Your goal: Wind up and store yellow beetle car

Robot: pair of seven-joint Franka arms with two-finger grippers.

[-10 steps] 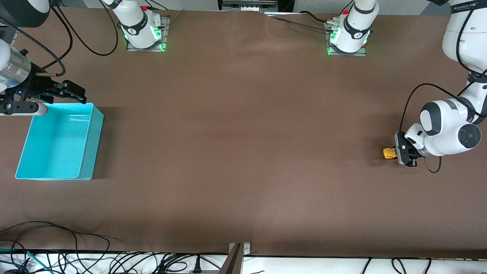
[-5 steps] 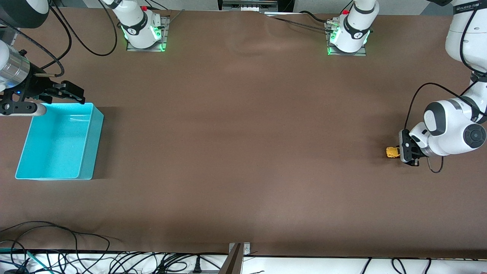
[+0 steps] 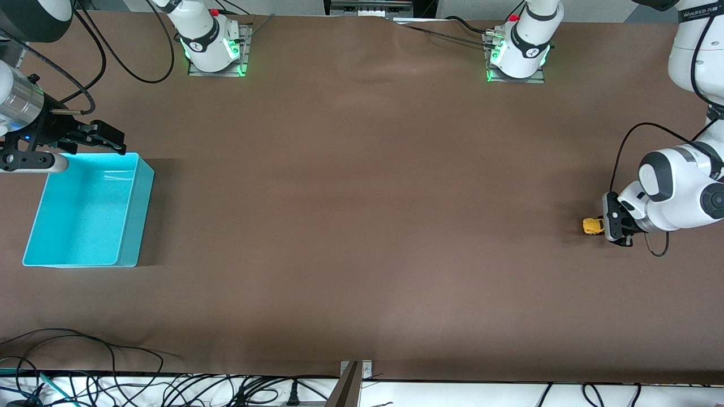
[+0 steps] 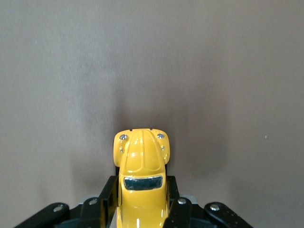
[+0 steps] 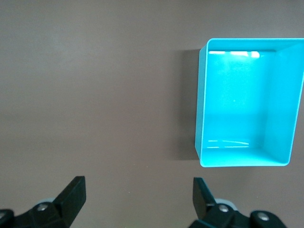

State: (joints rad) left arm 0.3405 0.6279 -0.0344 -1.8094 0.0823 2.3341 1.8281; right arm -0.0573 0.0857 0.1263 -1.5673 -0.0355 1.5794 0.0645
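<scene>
The left claw (image 3: 603, 227) sits low at the left arm's end of the brown matte surface (image 3: 362, 226), its fingers (image 4: 110, 195) clamped on the sides of the small glossy yellow beetle-shaped toy car (image 3: 592, 226), whose nose points toward open surface. The right claw (image 3: 107, 137) waits spread wide over the far rim of the empty turquoise plastic bin (image 3: 131, 215) near the right arm's edge, well apart from the car.

A broad table (image 3: 362, 186) under a brown, faintly rippled covering fills the room's centre, evenly lit from above. Black cables (image 3: 113, 384) tangle along a white ledge at its edge nearest the front camera, where a grey metal bracket (image 3: 355, 373) sits at mid-span.
</scene>
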